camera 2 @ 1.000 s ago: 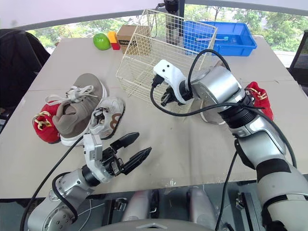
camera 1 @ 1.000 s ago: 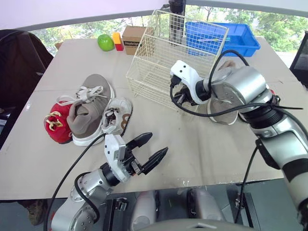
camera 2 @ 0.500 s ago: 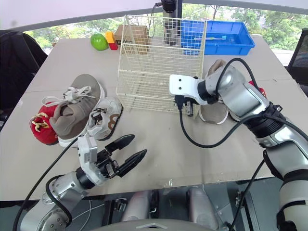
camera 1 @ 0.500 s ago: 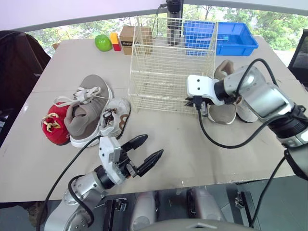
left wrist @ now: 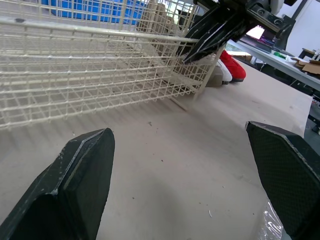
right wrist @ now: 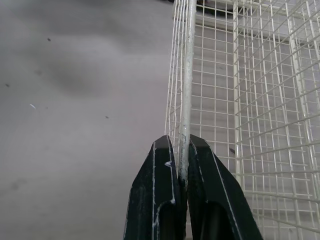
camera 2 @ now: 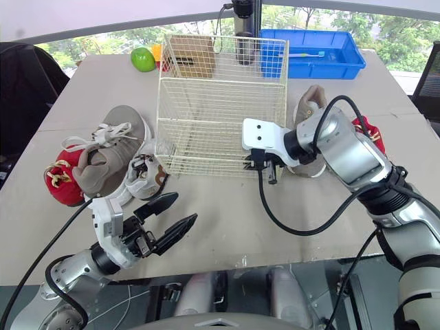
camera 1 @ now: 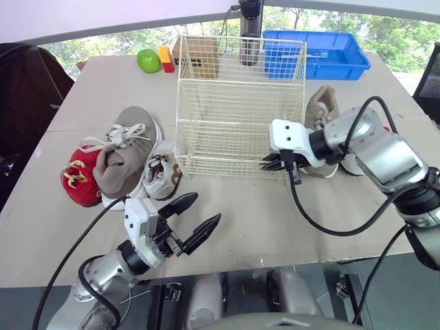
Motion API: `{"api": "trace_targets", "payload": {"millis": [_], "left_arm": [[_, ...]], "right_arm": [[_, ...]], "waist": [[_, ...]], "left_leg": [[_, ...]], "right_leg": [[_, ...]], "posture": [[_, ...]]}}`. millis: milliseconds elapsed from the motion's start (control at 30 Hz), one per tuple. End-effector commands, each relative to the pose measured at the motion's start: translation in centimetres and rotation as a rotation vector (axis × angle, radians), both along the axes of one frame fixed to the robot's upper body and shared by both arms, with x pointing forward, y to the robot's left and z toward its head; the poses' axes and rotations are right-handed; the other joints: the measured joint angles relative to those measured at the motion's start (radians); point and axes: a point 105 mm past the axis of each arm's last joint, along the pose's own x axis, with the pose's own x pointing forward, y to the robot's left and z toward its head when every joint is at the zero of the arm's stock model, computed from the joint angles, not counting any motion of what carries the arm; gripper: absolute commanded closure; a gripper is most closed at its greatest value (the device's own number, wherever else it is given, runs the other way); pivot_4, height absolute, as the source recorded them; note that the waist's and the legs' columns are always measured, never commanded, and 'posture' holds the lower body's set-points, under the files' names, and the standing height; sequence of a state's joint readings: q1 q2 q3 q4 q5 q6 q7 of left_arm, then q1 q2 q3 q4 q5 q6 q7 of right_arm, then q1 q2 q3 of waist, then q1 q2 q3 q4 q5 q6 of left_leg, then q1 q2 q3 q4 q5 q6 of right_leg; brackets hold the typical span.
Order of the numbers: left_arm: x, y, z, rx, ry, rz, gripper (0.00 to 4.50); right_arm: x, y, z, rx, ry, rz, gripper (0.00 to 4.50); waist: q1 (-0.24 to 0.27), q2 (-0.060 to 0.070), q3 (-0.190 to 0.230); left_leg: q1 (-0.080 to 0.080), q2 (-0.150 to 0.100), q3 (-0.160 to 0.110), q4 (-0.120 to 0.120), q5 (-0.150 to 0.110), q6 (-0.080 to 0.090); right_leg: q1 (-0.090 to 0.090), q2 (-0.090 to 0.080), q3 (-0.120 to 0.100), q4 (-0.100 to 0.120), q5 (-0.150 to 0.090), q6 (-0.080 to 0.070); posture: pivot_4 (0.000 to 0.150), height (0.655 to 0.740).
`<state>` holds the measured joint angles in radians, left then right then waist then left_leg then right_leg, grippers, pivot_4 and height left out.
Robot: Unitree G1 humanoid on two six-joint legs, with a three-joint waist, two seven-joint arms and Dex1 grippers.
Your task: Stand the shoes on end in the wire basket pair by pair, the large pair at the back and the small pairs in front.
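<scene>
Inside the right tool's [right wrist: 181, 144] grip stands the wire basket's [camera 1: 237, 103] corner rod.

You get only part of the tan shoe [camera 2: 309, 103] and the red shoe [camera 2: 370, 132]: the right arm [camera 2: 340, 148] covers the rest. The cardboard box [camera 2: 191, 56] sits veiled behind the wire basket [camera 2: 220, 103].

head stereo pair looks forward and down over the table [camera 1: 103, 82]; left wrist cam sits low facing the wire basket [left wrist: 100, 75], right wrist cam very close on its corner.
</scene>
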<state>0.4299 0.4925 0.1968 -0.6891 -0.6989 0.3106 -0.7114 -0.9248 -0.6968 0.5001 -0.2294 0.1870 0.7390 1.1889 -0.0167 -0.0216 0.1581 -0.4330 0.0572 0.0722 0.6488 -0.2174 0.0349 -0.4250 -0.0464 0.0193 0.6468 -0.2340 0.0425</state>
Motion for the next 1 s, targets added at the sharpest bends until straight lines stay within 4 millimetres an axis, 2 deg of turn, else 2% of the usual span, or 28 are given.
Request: {"api": "trace_targets", "payload": {"millis": [33, 133, 533, 767, 1000], "left_arm": [[-0.4, -0.1, 1.3, 0.007, -0.056, -0.003, 0.00], [-0.6, -0.4, 1.2, 0.005, -0.052, 0.006, 0.00], [-1.2, 0.5, 1.2, 0.011, -0.046, 0.061, 0.00], [-0.9, 0.6, 1.4, 0.006, -0.058, 0.077, 0.00], [-0.5, 0.7, 1.6, 0.012, -0.066, 0.071, 0.00]], "right_arm": [[-0.5, 0.0, 0.9, 0.026, -0.033, 0.027, 4.43], [0.3, -0.8, 1.0, 0.017, -0.043, -0.015, 4.43], [1.3, -1.6, 0.9, 0.020, -0.037, -0.092, 4.43], [1.8, -2.6, 1.3, 0.040, -0.043, -0.156, 4.43], [2.1, -2.8, 1.4, 0.039, -0.047, -0.168, 4.43]], "waist": [[0.000, 0.000, 0.000], [0.001, 0.000, 0.000], [0.003, 0.000, 0.000], [0.004, 0.000, 0.000], [0.004, 0.000, 0.000]], "left_leg": [[0.000, 0.000, 0.000, 0.000, 0.000, 0.000], [0.000, 0.000, 0.000, 0.000, 0.000, 0.000], [0.000, 0.000, 0.000, 0.001, 0.000, 0.000], [0.000, -0.001, 0.000, 0.001, 0.000, 0.000], [0.000, -0.001, 0.000, 0.001, 0.000, 0.000]], "right_leg": [[0.000, 0.000, 0.000, 0.000, 0.000, 0.000], [0.000, 0.000, 0.000, 0.000, 0.000, 0.000], [0.001, -0.001, 0.000, 0.000, 0.000, 0.000], [0.000, -0.003, 0.000, 0.000, 0.000, 0.000], [0.001, -0.002, 0.000, 0.000, 0.000, 0.000]], "posture": [[0.150, 0.7400], [0.150, 0.7400], [0.150, 0.7400], [0.150, 0.7400], [0.150, 0.7400]]}}
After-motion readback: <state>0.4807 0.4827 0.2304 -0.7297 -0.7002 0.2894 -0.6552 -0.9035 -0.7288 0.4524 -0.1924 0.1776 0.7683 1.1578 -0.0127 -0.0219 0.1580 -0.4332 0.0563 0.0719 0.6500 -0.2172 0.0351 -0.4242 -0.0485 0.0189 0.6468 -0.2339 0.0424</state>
